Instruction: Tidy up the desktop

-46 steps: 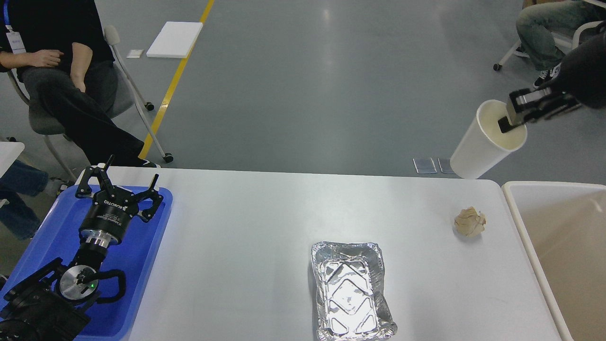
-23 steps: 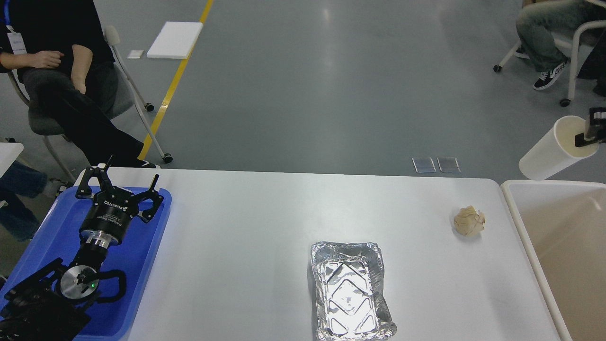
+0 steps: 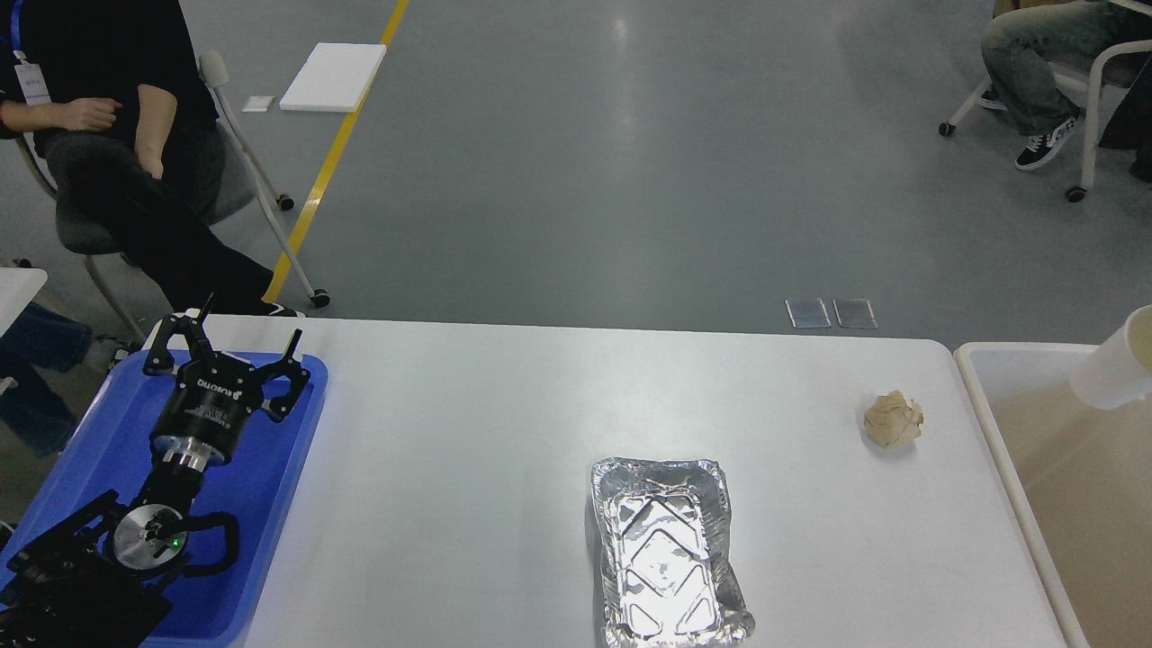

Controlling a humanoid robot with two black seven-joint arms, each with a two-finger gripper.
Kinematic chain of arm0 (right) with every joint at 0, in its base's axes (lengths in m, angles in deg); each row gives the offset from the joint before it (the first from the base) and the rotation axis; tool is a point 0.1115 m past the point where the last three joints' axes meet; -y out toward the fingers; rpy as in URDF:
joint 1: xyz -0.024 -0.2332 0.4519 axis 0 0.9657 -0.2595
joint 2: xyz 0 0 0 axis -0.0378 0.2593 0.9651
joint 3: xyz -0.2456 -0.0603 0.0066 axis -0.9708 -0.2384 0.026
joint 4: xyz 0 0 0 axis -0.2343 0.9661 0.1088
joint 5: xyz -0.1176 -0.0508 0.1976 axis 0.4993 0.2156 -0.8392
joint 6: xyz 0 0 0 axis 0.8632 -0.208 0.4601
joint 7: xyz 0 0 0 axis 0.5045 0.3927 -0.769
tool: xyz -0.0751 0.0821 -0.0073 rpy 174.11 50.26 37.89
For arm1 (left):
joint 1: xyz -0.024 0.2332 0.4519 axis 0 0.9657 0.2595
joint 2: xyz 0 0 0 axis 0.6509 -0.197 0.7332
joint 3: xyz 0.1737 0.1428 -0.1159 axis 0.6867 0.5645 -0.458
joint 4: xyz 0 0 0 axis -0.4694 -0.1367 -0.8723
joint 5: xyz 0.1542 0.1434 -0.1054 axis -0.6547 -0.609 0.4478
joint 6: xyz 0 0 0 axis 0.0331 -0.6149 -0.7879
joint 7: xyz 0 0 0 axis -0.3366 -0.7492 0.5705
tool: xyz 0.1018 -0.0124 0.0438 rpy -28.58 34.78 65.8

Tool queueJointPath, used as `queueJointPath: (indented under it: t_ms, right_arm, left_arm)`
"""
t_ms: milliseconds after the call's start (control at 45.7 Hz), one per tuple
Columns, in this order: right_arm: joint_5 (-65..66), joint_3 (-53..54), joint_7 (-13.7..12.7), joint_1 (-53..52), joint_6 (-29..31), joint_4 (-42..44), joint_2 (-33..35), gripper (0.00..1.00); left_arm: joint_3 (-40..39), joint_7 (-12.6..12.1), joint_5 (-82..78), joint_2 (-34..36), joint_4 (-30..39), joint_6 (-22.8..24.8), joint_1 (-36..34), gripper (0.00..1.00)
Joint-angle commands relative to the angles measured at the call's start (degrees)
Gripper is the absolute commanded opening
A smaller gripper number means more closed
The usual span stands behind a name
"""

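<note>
The desktop (image 3: 468, 450) fills the lower middle of the head view, white w/ rounded far corners, running from the blue tray (image 3: 270, 558) on the left to the beige bin (image 3: 1035, 504) on the right. On it: a foil pan (image 3: 668, 551) near the front edge, centre-right, empty, long side pointing away from the robot; a crumpled brown paper ball (image 3: 893, 419) farther back & to the right, well apart from the pan, near the bin side but not touching the bin.

Left gripper (image 3: 229, 355) sits over the far end of the tray, fingers spread wide, nothing between them; rest of the left arm runs back to the bottom-left corner. Can't tell if the fingertips touch the tray.

A white cup (image 3: 1116, 364) shows at the right frame edge, tilted, over the bin's far corner, partly cut off. Right gripper holds the cup.

Beyond the table: grey floor w/ a yellow line (image 3: 337, 144), a white board (image 3: 333, 76) lying on it, a seated person (image 3: 99, 117) at top left, another person's legs (image 3: 1035, 54) at top right.
</note>
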Motion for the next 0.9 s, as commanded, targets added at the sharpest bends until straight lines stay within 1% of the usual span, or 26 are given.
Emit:
queueJointPath:
  t_ms: [0,153,262,394,459,569,612,700,787,875]
  right_arm:
    - [-0.5,4.4,1.1,14.3,-4.4,8.7,-3.3,0.0]
    - [-1.1,7.7,1.0,23.3,-6.9,16.2,-7.4,0.0]
    - [-4.0,9.0,0.5,27.7,-7.8,19.6,-9.7,0.0]
    - [-8.2,8.9,0.3,33.2,-10.5,23.5,-13.1,0.0]
    - [-9.5,9.0,0.3,36.9,-11.6,27.7,-15.2,0.0]
    - [-11.7,9.3,0.3,42.9,-12.1,37.7,-21.3,0.0]
    - [-13.5,9.5,0.3,44.5,-12.2,39.9,-23.1,0.0]
    - [-16.3,9.6,0.1,46.0,-12.8,41.6,-25.0,0.0]
    - [-17.8,9.9,-0.7,47.2,-16.1,41.8,-25.9,0.0]
    - [-19.3,11.2,-2.9,48.2,-19.2,42.0,-26.7,0.0]
  left_arm:
    - [0.0,0.0,0.0,0.0,0.0,0.0,0.0,0.99]
    - [0.0,0.0,0.0,0.0,0.0,0.0,0.0,0.99]
    - [0.0,0.0,0.0,0.0,0.0,0.0,0.0,0.99]
    - [0.0,0.0,0.0,0.0,0.0,0.0,0.0,0.99]
    - [0.0,0.0,0.0,0.0,0.0,0.0,0.0,0.99]
    - [0.0,0.1,0.0,0.0,0.0,0.0,0.0,0.99]
    - [0.0,0.1,0.0,0.0,0.0,0.0,0.0,0.99]
    - [0.0,0.1,0.0,0.0,0.0,0.0,0.0,0.99]
    - [0.0,0.1,0.0,0.0,0.0,0.0,-0.1,0.99]
    - [0.0,0.1,0.0,0.0,0.0,0.0,-0.1,0.99]
